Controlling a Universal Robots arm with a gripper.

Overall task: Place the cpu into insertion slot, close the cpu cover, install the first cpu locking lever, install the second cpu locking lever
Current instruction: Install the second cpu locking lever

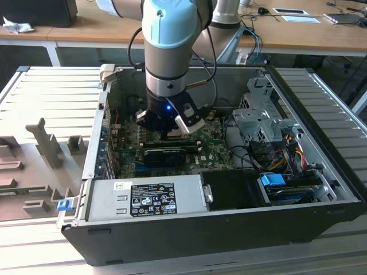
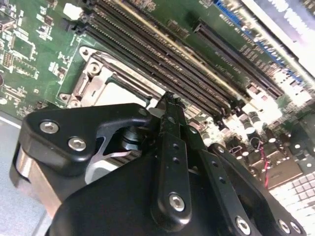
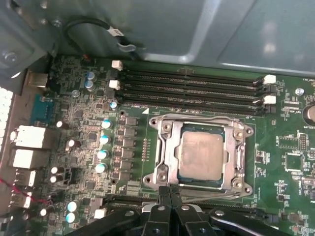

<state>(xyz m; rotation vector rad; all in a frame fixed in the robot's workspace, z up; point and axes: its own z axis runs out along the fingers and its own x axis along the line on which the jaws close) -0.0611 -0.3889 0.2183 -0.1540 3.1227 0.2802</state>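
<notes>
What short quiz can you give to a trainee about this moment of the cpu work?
1. True or false: the cpu lies in the insertion slot.
2. Choose one. The cpu cover is: A) lowered flat around the cpu; B) standing upright, open; C) lying outside the computer case.
3. Fill in the missing word: in the first wrist view, the fingers of the gripper stand close beside the socket's edge and are ____ (open or shut).

Key: 1 true; 2 A; 3 shut.
</notes>
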